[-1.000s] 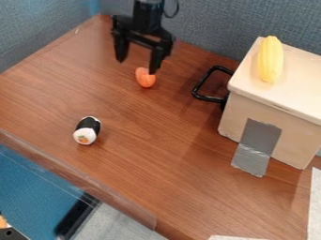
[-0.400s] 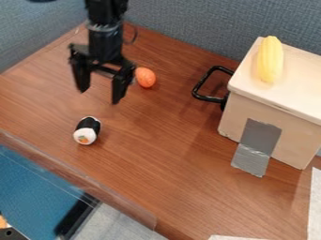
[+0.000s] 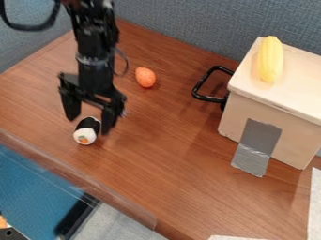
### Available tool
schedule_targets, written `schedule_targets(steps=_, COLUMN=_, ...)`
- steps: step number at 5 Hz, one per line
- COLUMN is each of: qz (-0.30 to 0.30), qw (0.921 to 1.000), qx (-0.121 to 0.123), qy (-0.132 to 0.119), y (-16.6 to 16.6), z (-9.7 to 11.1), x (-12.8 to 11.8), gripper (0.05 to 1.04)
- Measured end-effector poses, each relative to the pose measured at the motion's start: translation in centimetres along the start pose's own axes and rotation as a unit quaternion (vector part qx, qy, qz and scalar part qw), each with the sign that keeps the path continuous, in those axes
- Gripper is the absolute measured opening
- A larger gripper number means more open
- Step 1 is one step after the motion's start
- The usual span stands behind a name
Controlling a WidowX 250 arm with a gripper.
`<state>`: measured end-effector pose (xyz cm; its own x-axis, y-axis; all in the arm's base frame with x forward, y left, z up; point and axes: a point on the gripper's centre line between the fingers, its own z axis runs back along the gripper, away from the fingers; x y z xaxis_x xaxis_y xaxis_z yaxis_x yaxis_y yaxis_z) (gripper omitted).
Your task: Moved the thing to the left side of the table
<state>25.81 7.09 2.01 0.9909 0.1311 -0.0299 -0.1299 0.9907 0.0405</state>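
at the bottom edge, a white sheet [image 3: 235,238] is being cut off, and another sheet [image 3: 315,201] is running out of the frame at lower right. at lower left a long black thing [image 3: 75,218] is lying beyond the table's near edge, too hard to make out to name. that edge is slanting from the left side down to the bottom of the frame.

above it, left of centre, the roll [image 3: 87,131] is lying on the table [image 3: 156,140]. its white end, with an orange and green middle, is facing the lower left, and its black wrap is running up behind. the gripper [image 3: 89,125] is hanging just over it, its fingers standing wide apart and gripping nothing, one appearing on each side of the roll; whether either is touching it, i cannot tell.

wood is stretching between the roll and the box [image 3: 291,140] at right, which is wearing grey tape [image 3: 256,145] and being cut off by the frame. its black handle [image 3: 208,98] is jutting left. farther up, an orange thing [image 3: 145,77] is resting right of the arm [image 3: 94,37], and corn [image 3: 270,59] is lying on the box. the top edge is cutting off the arm.
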Motion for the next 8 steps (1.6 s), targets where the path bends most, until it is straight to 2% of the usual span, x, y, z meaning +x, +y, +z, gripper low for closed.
schedule_targets(steps=1, qz=-0.005, qw=0.9999, qx=0.016, qy=-0.005, y=0.0, z=-0.6, x=-0.2, gripper=1.001)
schedule_targets(steps=2, qz=-0.006, qw=0.9993, qx=0.034, qy=0.011, y=0.5, z=-2.2, x=-0.4, gripper=0.945)
schedule_targets(steps=3, qz=-0.005, qw=0.9989, qx=0.045, qy=0.011, y=0.9, z=-2.2, x=-0.2, gripper=0.661)
schedule_targets(steps=4, qz=-0.002, qw=0.9989, qx=0.042, qy=0.021, y=1.5, z=-1.6, x=0.1, gripper=0.477)
schedule_targets(steps=5, qz=0.025, qw=0.9993, qx=0.026, qy=0.009, y=3.9, z=1.0, x=1.6, gripper=0.449)
schedule_targets(steps=6, qz=0.062, qw=0.9978, qx=0.012, qy=-0.021, y=7.1, z=3.7, x=4.4, gripper=0.449)
schedule_targets(steps=7, qz=0.08, qw=0.9964, qx=0.013, qy=-0.025, y=9.6, z=3.8, x=6.1, gripper=0.449)
schedule_targets(steps=8, qz=0.095, qw=0.9944, qx=0.03, qy=-0.036, y=12.1, z=3.3, x=7.1, gripper=0.449)
